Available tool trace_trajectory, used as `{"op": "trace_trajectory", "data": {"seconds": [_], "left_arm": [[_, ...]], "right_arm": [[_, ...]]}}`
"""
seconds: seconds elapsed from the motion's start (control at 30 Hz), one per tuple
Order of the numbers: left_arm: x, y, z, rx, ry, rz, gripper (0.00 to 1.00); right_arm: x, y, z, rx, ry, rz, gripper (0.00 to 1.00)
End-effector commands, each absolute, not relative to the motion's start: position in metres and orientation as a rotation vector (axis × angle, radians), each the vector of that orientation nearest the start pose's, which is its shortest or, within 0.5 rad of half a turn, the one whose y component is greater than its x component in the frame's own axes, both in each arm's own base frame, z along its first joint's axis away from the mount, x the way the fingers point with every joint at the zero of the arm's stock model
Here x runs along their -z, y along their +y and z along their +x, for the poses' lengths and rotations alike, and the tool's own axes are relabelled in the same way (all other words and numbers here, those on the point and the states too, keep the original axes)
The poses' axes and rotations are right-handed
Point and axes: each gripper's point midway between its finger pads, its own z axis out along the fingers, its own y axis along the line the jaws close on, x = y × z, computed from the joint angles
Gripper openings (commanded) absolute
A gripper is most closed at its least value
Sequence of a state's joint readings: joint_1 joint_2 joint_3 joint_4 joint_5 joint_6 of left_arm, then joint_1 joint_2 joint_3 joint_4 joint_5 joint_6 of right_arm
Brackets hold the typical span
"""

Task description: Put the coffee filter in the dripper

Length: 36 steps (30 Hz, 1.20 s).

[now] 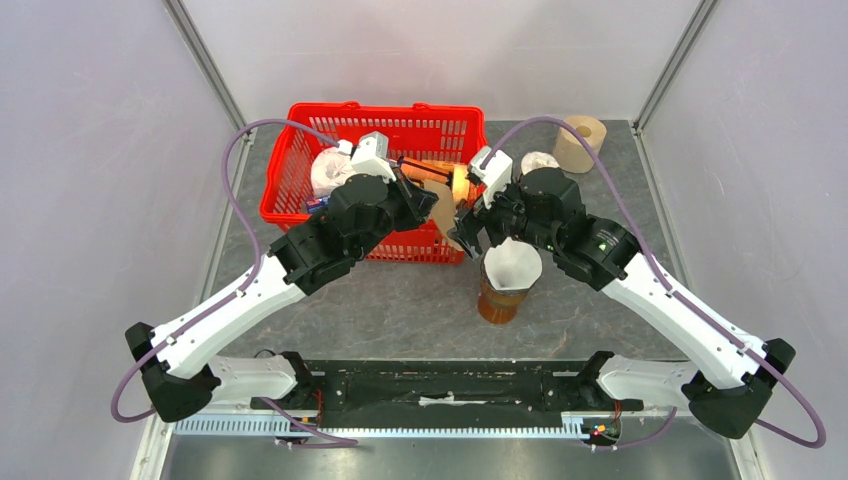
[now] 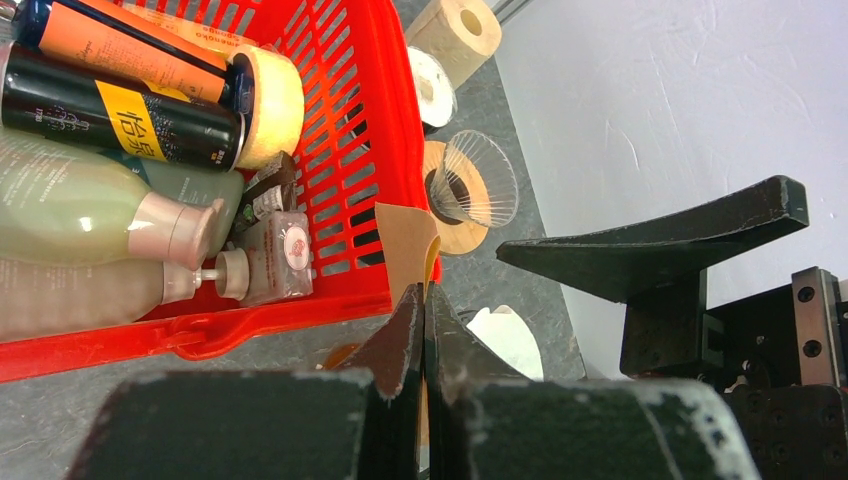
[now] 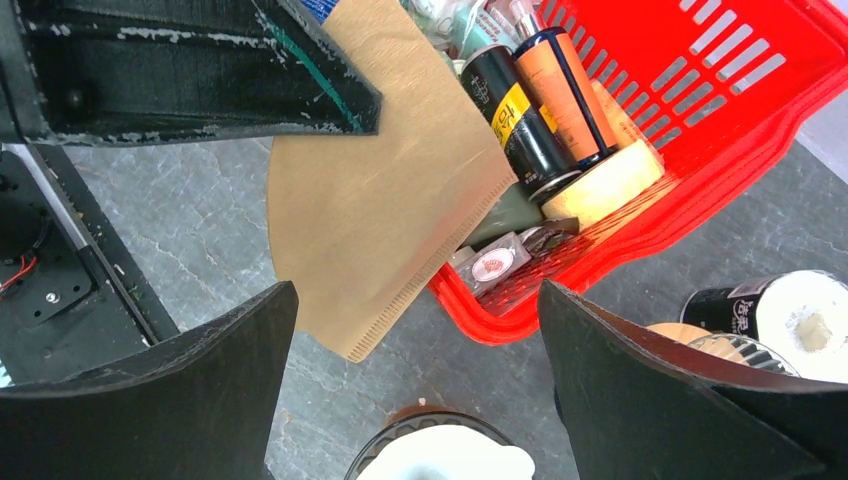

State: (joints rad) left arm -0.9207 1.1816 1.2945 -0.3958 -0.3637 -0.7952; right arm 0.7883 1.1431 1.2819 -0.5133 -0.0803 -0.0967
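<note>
Amber glass under a white cone, nearest on the bench (image 1: 400,300): seemingly the dripper (image 1: 511,268), with no brown paper in it yet. Just beyond and above, left hand (image 2: 424,300) clamped flat on the brown coffee filter (image 3: 390,190), holding it in the air beside the red basket (image 1: 420,108). Right hand (image 3: 417,305) spread wide, gripping nothing, jaws either side of the filter's lower edge. Picked up, then, but not yet opened or seated; most of the job left. Farther back, a ribbed glass cone (image 2: 478,180) and a paper roll (image 1: 581,140).
</note>
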Motion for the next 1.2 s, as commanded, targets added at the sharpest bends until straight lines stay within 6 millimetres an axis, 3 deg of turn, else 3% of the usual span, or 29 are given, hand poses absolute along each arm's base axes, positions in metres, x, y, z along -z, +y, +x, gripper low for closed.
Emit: {"op": "trace_trajectory", "data": {"seconds": [0.0, 0.17, 0.3, 0.57, 0.73, 1.07, 1.17], "left_arm": [[-0.360, -0.288, 0.262, 0.864, 1.887, -0.124, 0.02], [-0.358, -0.286, 0.264, 0.843, 1.888, -0.136, 0.02], [-0.359, -0.286, 0.265, 0.843, 1.885, -0.138, 0.02], [-0.357, -0.286, 0.263, 0.845, 1.891, -0.126, 0.02], [-0.357, -0.286, 0.263, 0.845, 1.889, -0.128, 0.02], [-0.354, -0.284, 0.263, 0.829, 1.901, -0.139, 0.02], [-0.353, -0.280, 0.266, 0.817, 1.900, -0.177, 0.02]], "right_arm": [[-0.339, 0.267, 0.255, -0.539, 1.706, -0.835, 0.97], [-0.338, 0.281, 0.230, -0.678, 1.679, -0.957, 0.97], [-0.344, 0.289, 0.226, -0.746, 1.669, -0.933, 0.97], [-0.336, 0.274, 0.262, -0.558, 1.740, -0.778, 0.97], [-0.330, 0.279, 0.261, -0.574, 1.745, -0.810, 0.97], [-0.335, 0.268, 0.269, -0.501, 1.754, -0.708, 0.94], [-0.330, 0.274, 0.265, -0.522, 1.764, -0.739, 0.93]]}}
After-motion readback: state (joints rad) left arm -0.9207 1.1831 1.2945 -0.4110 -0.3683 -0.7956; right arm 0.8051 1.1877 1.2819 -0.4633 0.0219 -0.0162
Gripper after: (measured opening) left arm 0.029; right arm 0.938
